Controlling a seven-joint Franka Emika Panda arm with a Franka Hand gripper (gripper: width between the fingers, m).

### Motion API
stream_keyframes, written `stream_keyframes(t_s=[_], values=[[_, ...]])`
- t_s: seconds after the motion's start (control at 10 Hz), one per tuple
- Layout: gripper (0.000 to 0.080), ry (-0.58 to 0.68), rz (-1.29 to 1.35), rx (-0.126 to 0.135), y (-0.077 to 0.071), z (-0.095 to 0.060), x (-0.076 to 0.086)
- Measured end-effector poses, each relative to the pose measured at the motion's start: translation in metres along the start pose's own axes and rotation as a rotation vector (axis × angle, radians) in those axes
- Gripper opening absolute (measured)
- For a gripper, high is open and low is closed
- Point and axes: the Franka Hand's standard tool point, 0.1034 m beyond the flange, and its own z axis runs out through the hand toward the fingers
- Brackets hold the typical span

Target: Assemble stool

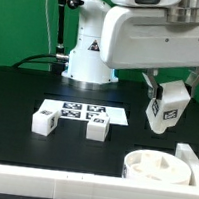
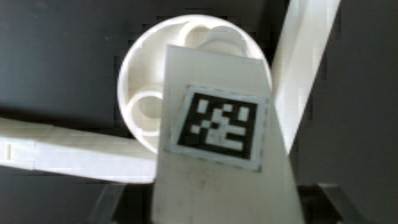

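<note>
Now, by the look of things, in the middle of bringing a leg to the seat. Holding a small white plastic block leg with a black-and-white square tag [image 1: 167, 111] up in the air, tilted a bit, pinched tight in the gripper [image 1: 170, 93]. Closed on that leg, not open wide. Hanging over the big round white plastic seat disc [image 1: 160, 167], apart from it, not touching yet. Same in the wrist view: tagged leg [image 2: 217, 125] in front, round seat disc [image 2: 169, 60] behind it. Resting flat on the black desk [image 1: 17, 98], that seat, tucked into the corner of the white rail [image 1: 48, 172]. Farther off, toward the exterior view's left, a second small white block leg [image 1: 44, 123] and a third small white block leg [image 1: 97, 129], lying just beside the marker board [image 1: 83, 111] and waiting their turn.

Next, most likely: go down slowly, stand the held leg up straight, line its end up with one dip in the seat, then push it in. Needs careful aim; easy to miss the dip or get stuck with a tilted leg.
</note>
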Motion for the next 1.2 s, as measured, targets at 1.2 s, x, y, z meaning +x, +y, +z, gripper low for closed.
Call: stream_keyframes(t_s=[1.2], values=[[0.0327,0.484,-0.154,-0.121,-0.02,0.007,0.027]])
